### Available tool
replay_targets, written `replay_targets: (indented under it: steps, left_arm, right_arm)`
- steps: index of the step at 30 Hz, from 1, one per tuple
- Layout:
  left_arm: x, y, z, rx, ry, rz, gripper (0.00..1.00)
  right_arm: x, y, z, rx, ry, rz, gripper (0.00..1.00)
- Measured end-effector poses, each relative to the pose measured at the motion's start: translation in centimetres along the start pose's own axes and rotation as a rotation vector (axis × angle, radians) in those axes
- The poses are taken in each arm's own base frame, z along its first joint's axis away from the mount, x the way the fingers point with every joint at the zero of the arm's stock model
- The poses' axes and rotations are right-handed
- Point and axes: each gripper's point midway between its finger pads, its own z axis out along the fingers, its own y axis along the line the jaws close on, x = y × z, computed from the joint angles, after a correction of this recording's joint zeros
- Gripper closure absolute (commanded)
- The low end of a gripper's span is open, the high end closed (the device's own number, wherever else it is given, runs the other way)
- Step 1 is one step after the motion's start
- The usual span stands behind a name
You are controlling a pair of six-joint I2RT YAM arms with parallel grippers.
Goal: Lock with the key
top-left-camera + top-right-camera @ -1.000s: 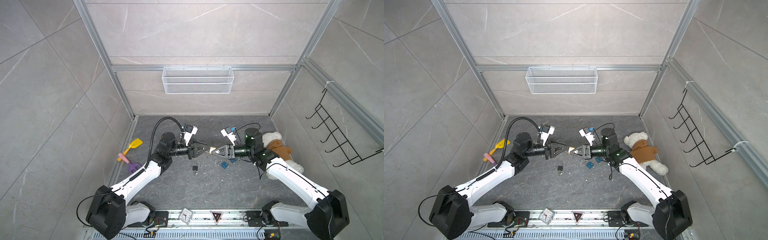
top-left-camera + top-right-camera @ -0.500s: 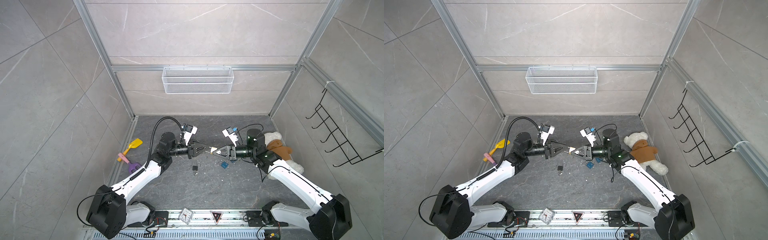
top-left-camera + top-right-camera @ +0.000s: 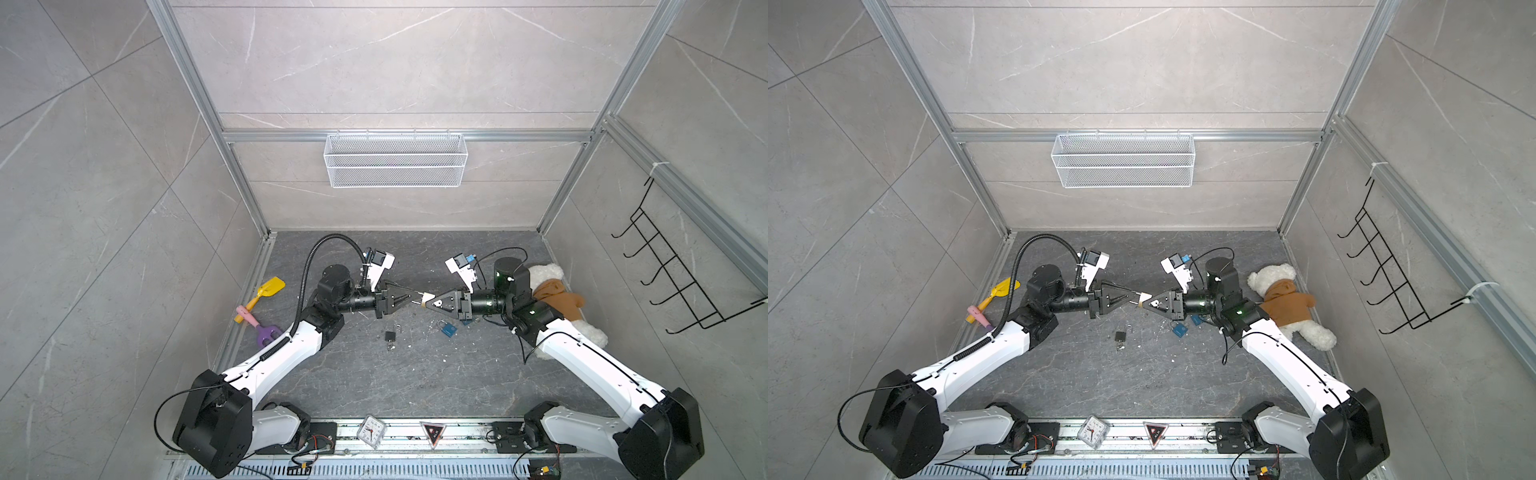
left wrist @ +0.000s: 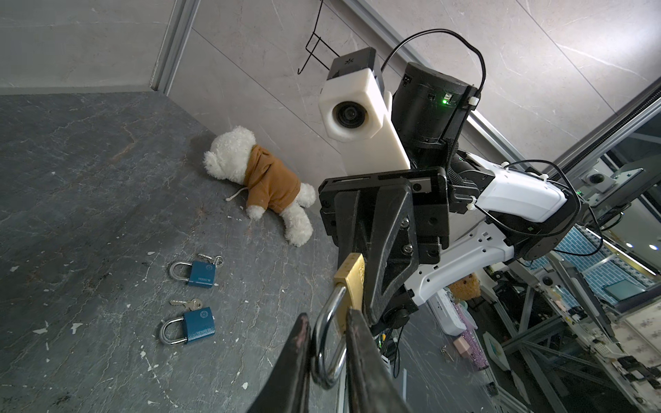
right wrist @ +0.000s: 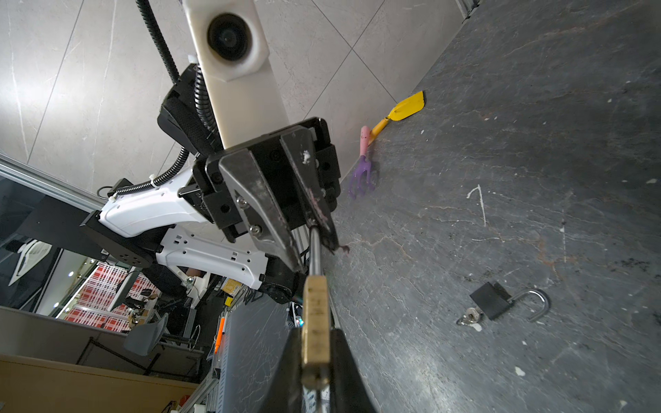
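Pinching padlock (image 5: 314, 314), right hand (image 3: 428, 300) horizontal

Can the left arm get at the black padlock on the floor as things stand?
Probably not yet: the black padlock lies unobstructed nearby, but the left end effector straddles the shackle of the brass padlock.

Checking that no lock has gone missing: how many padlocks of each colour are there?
Brass padlock: 1
Blue padlocks: 2
Black padlock: 1
Total: 4
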Motion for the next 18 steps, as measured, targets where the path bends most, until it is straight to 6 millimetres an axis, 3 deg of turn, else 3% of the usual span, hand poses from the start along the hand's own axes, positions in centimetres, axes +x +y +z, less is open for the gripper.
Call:
replay_targets:
  steps: [12, 18]
  left_arm:
    - [-0.06, 0.05, -0.05, 0.013, -0.002, -0.026, 1.0]
    - [-0.04, -0.09, 0.02, 0.042, -0.015, -0.066, 1.0]
  right_arm:
    - [-0.01, -0.08, -0.04, 0.003, -0.001, -0.014, 1.0]
    - [-0.05, -0.09, -0.08, 0.003, -0.002, -0.026, 1.0]
